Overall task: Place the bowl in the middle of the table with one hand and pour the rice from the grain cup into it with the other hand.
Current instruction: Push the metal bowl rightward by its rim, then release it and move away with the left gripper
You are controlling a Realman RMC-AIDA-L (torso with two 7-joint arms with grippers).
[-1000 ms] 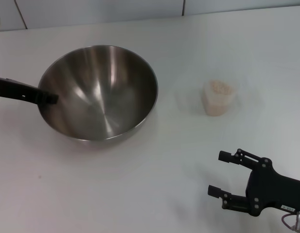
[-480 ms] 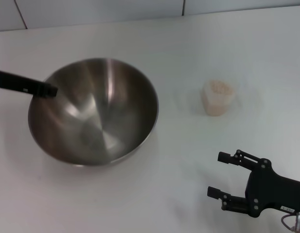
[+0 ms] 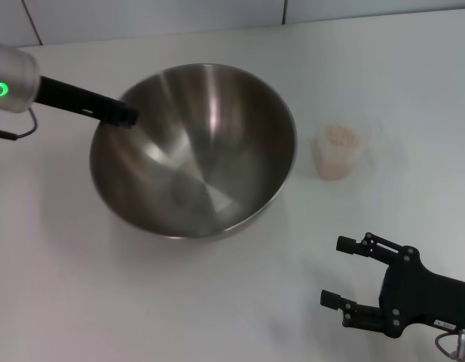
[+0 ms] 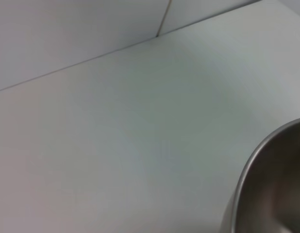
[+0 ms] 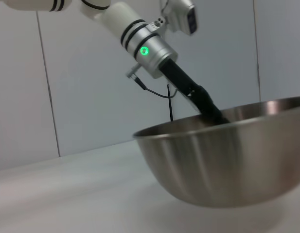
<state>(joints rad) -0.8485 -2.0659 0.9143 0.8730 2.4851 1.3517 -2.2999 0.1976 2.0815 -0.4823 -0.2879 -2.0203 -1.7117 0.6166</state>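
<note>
The steel bowl (image 3: 202, 162) is near the middle of the white table (image 3: 104, 302), tilted. My left gripper (image 3: 125, 115) is shut on its far-left rim. In the right wrist view the bowl (image 5: 227, 160) shows from the side with the left gripper (image 5: 214, 115) gripping the rim. The left wrist view shows only part of the bowl's edge (image 4: 266, 189). The clear grain cup (image 3: 338, 153) stands upright to the right of the bowl, filled with rice (image 3: 341, 136). My right gripper (image 3: 336, 270) is open and empty near the front right, short of the cup.
The table's back edge meets a tiled wall (image 3: 157, 15). Bare tabletop lies in front of the bowl and to its left.
The left gripper has carried the bowl rightward and toward the table's middle, and the bowl's tilt has changed. The right arm and the cup have not moved.
</note>
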